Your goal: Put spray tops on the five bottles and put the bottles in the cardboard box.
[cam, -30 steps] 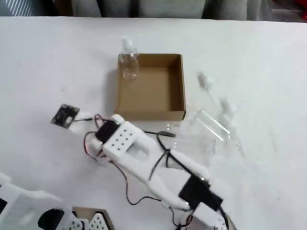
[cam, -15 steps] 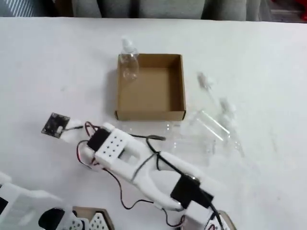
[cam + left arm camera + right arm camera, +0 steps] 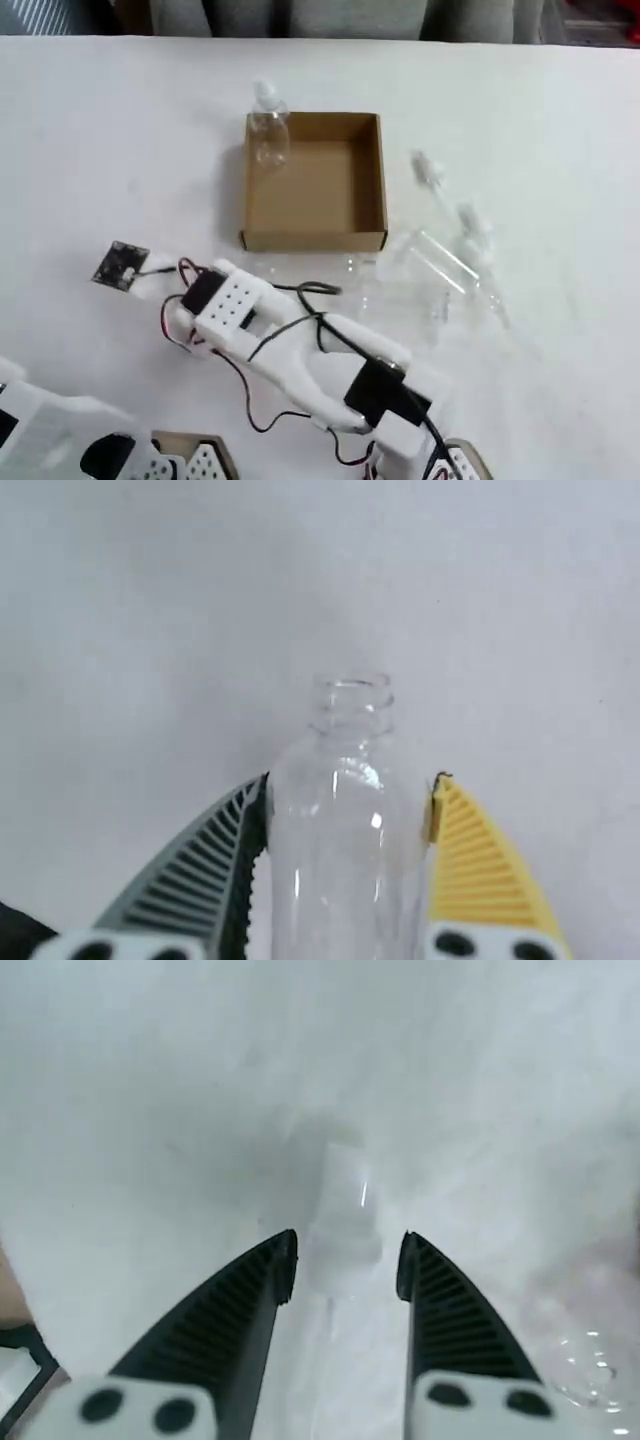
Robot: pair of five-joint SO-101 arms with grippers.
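**Spray top straddled but not secured; bottle held uncapped**

Findings:
- The left gripper (image 3: pixel 350 780) is closed on the body of an uncapped clear bottle (image 3: pixel 345 870), one finger on each side. The open neck points away over the white table (image 3: pixel 150 600).
- The right gripper (image 3: pixel 347 1242) has its fingers narrowly parted astride a white spray top (image 3: pixel 340 1205) lying on the table. Contact with either finger cannot be confirmed.
- In the high view, one capped bottle (image 3: pixel 268 135) stands at the far left corner of the cardboard box (image 3: pixel 313 240). Whether it is inside or just outside cannot be told.
- Loose spray tops (image 3: pixel 430 170) and lying clear bottles (image 3: pixel 440 258) sit to the box's right.

Risks, as judged:
- The spray top is small and lying on its side. An off-centre closure could push it away or pinch it crooked, and its tube would then miss the bottle neck.
- The bottle wall is smooth and thin. It may slip or twist in the left grip when the top is pressed on.
- The lying bottles may roll if an arm brushes them.
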